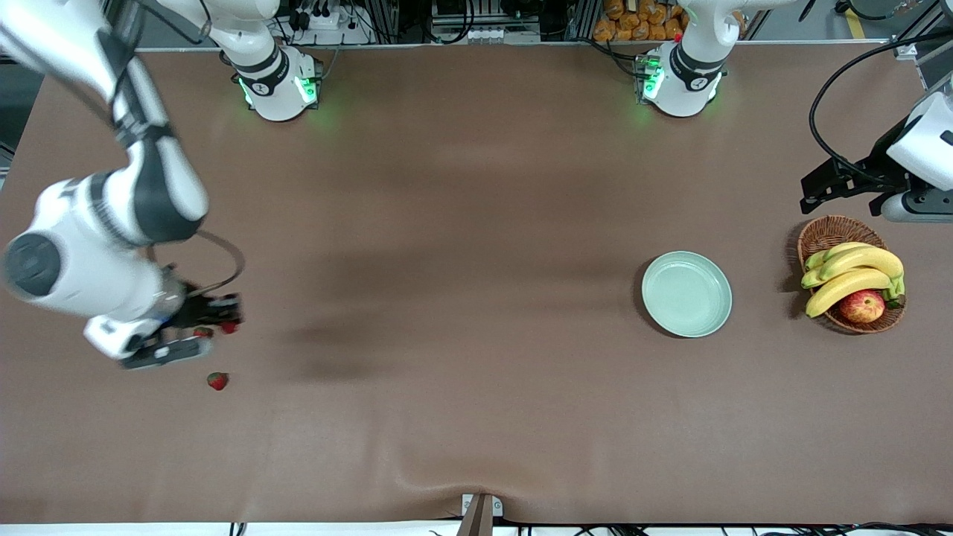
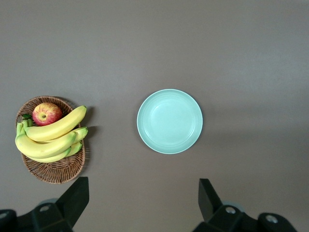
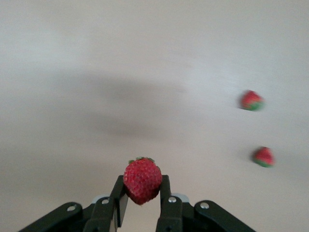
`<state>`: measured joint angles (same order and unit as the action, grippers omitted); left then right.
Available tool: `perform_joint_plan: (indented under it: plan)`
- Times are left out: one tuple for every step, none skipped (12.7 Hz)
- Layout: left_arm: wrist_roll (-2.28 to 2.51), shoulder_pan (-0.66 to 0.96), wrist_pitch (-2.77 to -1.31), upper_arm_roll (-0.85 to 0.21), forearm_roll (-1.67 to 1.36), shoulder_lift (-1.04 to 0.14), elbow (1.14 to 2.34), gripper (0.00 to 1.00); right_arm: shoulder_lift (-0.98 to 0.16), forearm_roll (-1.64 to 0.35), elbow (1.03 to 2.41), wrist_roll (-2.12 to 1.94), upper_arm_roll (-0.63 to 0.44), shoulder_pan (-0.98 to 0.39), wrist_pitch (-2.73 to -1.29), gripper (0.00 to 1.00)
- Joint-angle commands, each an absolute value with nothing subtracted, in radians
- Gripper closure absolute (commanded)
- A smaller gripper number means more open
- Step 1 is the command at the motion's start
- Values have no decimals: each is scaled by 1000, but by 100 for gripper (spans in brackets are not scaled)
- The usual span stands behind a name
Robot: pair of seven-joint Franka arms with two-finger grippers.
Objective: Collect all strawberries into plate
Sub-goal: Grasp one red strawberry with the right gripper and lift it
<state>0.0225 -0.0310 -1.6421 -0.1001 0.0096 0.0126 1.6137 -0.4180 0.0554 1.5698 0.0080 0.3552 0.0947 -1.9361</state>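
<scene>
Right hand [image 3: 141,200]: is being kept closed on one strawberry [image 3: 142,180], well above the worktop [image 1: 461,223] at the right arm's end.
Loose strawberries: two are lying on the worktop near that hand, one [image 1: 217,381] nearer the front camera, one [image 1: 229,327] just beside the fingers.
Plate [image 1: 686,293]: is sitting bare toward the left arm's end, well apart from the berries, beside the wicker basket [image 1: 826,232] of bananas [image 1: 856,272] and an apple [image 1: 861,306].
Left hand [image 2: 140,203]: is being held wide open, waiting above the plate and basket.
Progress: nothing is delivered yet; the first berry is judged gripped, with carrying and two more picks left.
</scene>
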Motion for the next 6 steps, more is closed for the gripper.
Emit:
perform_joint_plan:
  plan:
    - [26, -32, -1646, -104, 5, 26, 1625, 0, -419, 67, 1585, 66, 371, -27, -1970, 94]
    - [26, -32, -1649, -109, 3, 25, 1623, 0, -434, 74, 1585, 107, 371, -87, -1989, 94]
    - [26, -32, -1651, -117, 3, 22, 1620, 0, -454, 77, 1585, 153, 370, -130, -2015, 94]
    - [28, -31, -1652, -118, 5, 20, 1620, 0, -475, 77, 1585, 200, 370, -173, -2052, 94]
    - [28, -32, -1652, -132, 5, 21, 1621, 0, -495, 77, 1585, 253, 370, -217, -2087, 94]
    - [29, -34, -1649, -138, 5, 23, 1621, 0, -512, 78, 1585, 303, 370, -251, -2107, 94]
